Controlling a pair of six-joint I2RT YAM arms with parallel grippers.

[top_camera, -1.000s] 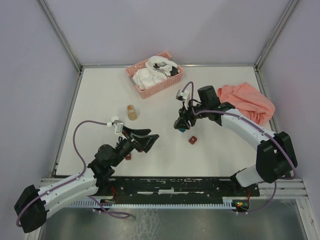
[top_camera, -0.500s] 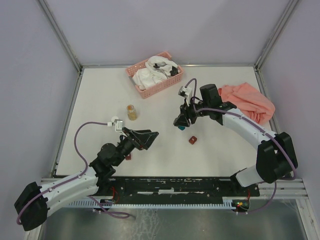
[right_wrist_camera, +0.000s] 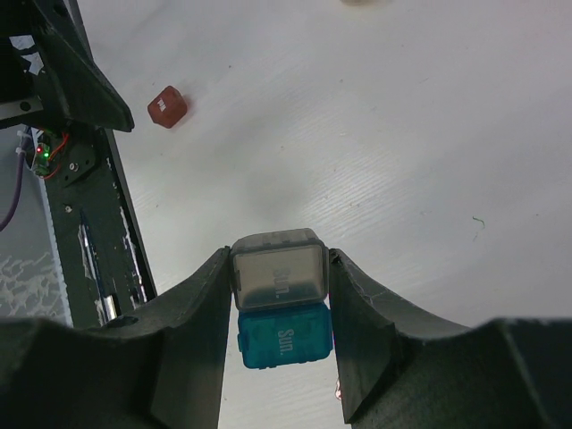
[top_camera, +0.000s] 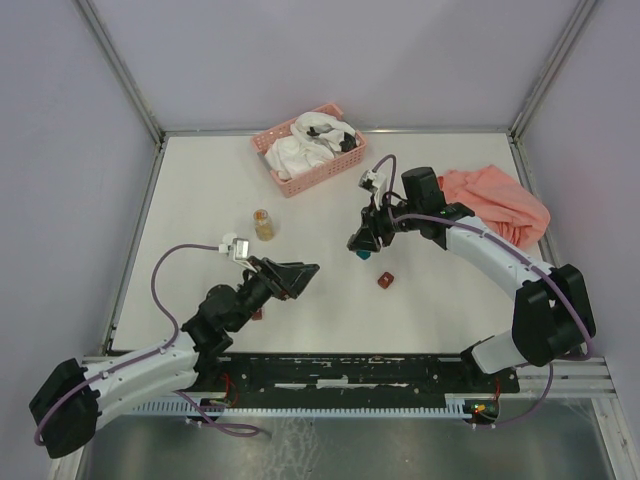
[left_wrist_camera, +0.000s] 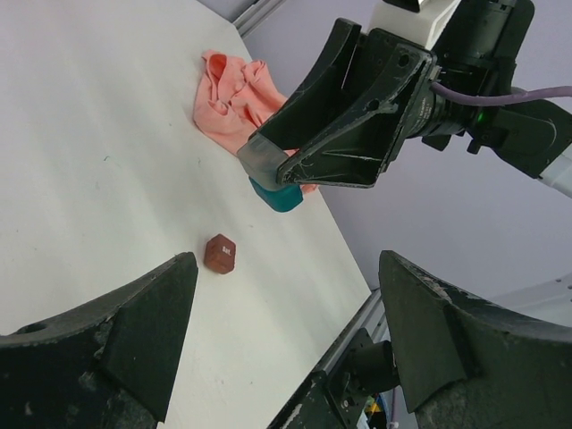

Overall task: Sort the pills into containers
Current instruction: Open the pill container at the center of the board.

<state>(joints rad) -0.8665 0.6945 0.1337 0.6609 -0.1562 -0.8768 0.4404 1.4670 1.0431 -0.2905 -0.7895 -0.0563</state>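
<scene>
My right gripper (top_camera: 361, 244) is shut on the grey box (right_wrist_camera: 277, 273). The teal box (right_wrist_camera: 284, 338) sits right against the grey one between the fingertips, and I cannot tell whether it touches the table. Both also show in the left wrist view, grey box (left_wrist_camera: 262, 161) above teal box (left_wrist_camera: 279, 198). One dark red box (top_camera: 384, 281) lies just right of them, and it shows in the left wrist view (left_wrist_camera: 220, 254) too. A second dark red box (top_camera: 256, 314) lies by my left arm. The pill jar (top_camera: 263, 224) stands upright at centre left. My left gripper (top_camera: 298, 280) is open and empty above the table.
A pink slatted basket (top_camera: 308, 178) with white items stands at the back. A pink cloth (top_camera: 495, 205) lies at the right by the wall. The metal frame rail runs along the table's near edge (left_wrist_camera: 340, 357).
My right gripper has shifted slightly toward the back with the boxes still in it. My left gripper has edged a little forward and stays open.
</scene>
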